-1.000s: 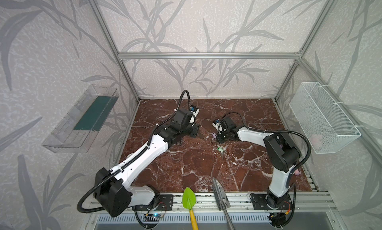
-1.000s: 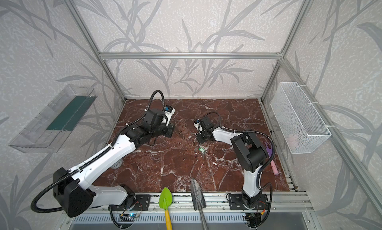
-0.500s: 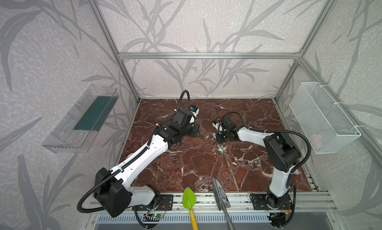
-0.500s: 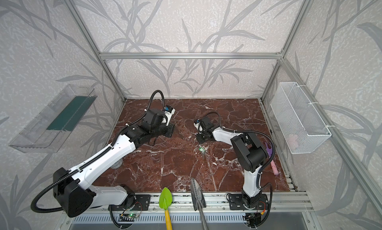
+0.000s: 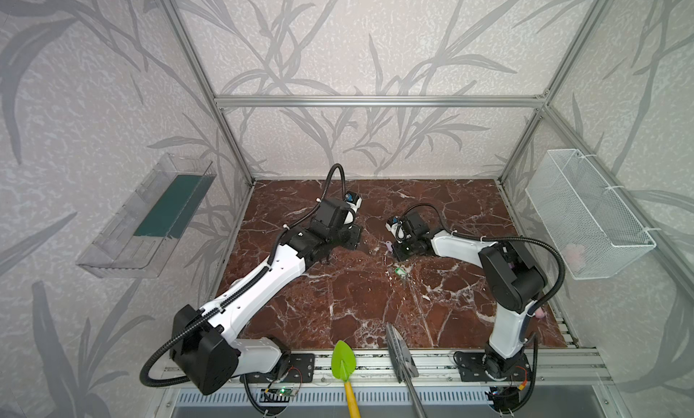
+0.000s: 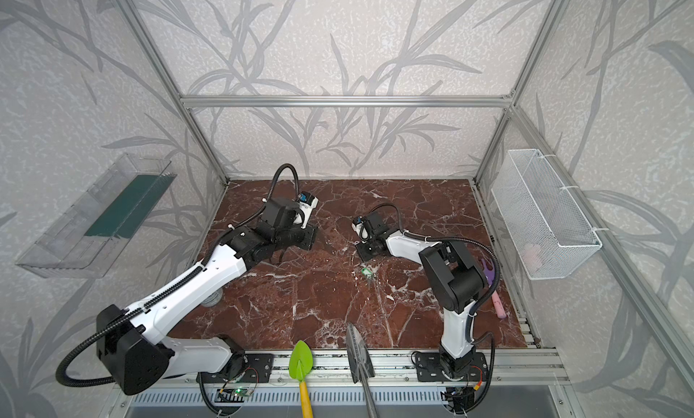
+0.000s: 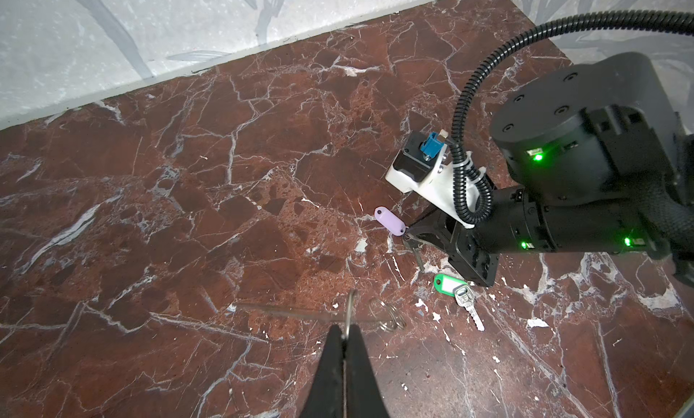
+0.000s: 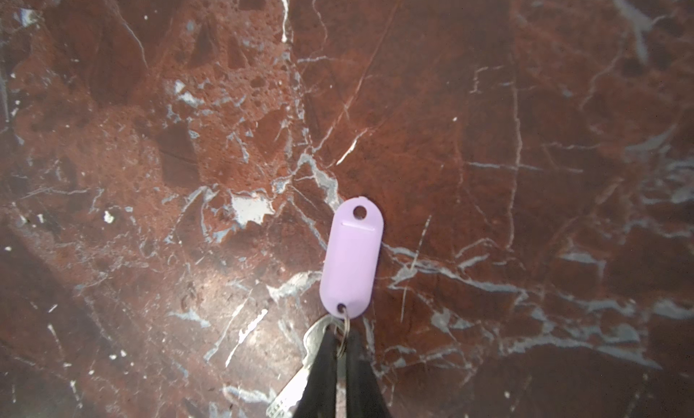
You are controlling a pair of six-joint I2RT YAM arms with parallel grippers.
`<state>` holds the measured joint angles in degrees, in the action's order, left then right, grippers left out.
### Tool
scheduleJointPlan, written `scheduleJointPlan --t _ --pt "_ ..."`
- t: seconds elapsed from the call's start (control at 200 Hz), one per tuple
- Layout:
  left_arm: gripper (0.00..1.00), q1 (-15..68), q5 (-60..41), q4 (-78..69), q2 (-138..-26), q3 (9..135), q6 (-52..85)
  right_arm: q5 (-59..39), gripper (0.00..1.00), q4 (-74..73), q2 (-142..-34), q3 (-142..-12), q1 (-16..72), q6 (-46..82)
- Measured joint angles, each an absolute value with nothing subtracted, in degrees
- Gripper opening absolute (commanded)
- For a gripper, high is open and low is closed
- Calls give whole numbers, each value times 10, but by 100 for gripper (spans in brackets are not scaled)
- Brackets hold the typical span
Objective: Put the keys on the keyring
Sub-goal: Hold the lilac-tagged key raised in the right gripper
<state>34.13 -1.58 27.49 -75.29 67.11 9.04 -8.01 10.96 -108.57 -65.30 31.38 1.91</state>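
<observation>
**Two keys to thread, one thin ring pinched**

Two small, light things are in my grips. On the left, my left gripper [image 7: 343,335] has its fingers shut on a thin wire keyring [image 7: 350,311], held edge-on just above the tabletop [image 7: 187,209]; a second, bent coil of ring [image 7: 386,314] lies just beside it. The ring is stiff, slick metal, so I would judge it will twist if pushed sideways.

Moving right, the lilac key [image 8: 352,260] lies flat, its tag toward the left arm. My right gripper [image 8: 340,341] is nearly closed on its small split ring and key head. I'd hold by the metal head, since the tag will swing loose.

The green key [image 7: 456,288] lies free near the right gripper, close enough to get nudged. A purple clawed object [image 6: 488,271] sits well apart at the right edge.
</observation>
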Motion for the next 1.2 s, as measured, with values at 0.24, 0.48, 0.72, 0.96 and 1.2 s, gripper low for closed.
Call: scheduleJointPlan --t 0.24,0.48,0.72,0.96,1.2 --pt "0 341 -16 275 -753 671 90 -80 11 110 -1087 -653 314 19" --pt "0 341 -16 278 -753 671 90 -80 12 110 -1087 -654 314 19" --pt "0 342 -16 279 -753 671 90 -80 13 110 -1089 -655 314 19" --pt "0 342 -16 279 -753 671 90 -80 12 114 -1095 -655 314 19" --pt "0 342 -16 279 -753 671 90 -80 0 116 -1095 -655 314 18"
